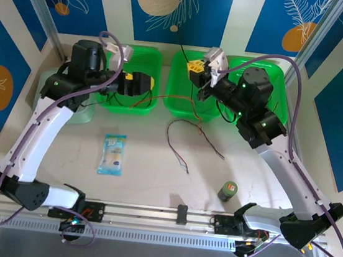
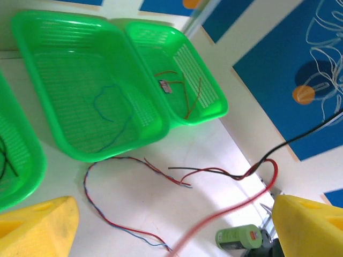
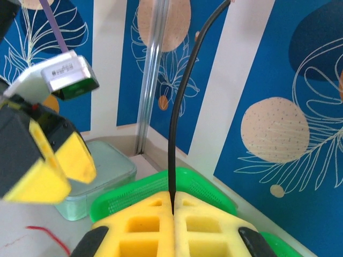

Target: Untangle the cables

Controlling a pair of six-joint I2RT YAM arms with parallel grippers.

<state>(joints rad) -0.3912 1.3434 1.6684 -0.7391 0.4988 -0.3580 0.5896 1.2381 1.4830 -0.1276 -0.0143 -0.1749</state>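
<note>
White table (image 1: pixel 146 182), blue walls. My right pincer (image 3: pixel 172 206) is clamped on a black cable (image 3: pixel 177 107); my left pincer (image 2: pixel 169 227) gapes wide, empty. Cables look light, limp and snag-prone, so I'd grab near a free end. Count: three green baskets (image 2: pixel 59 69), one red-blue pair (image 2: pixel 107 222) on the table, one blue cable (image 2: pixel 107 107) and one orange-brown cable (image 2: pixel 187 96) in baskets.

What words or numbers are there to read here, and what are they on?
No text here is clear enough to quote.
On the packet: print too small.
On the green can: label too blurred.
On the silver box: sticker print too blurred.
</note>
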